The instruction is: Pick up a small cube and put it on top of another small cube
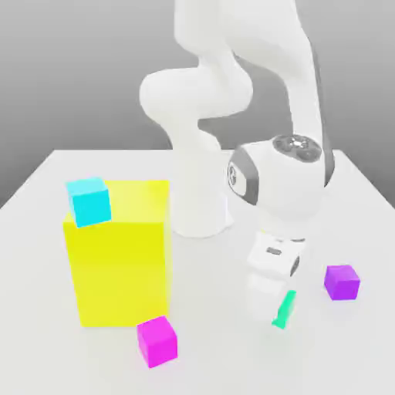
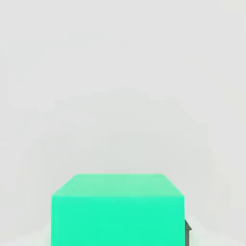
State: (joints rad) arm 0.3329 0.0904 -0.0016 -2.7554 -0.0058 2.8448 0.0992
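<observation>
Snugly, my tool (image 1: 279, 311) is closed on the small green cube (image 2: 117, 218), both fingers against its sides, on the purple cube's (image 1: 342, 283) side of the yellow block (image 1: 119, 262).

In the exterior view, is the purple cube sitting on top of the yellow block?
No, the purple cube rests on the table, well apart from the yellow block.

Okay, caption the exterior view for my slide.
Robot claw at the green cube, with purple, pink and blue cubes and a yellow block around.
</observation>
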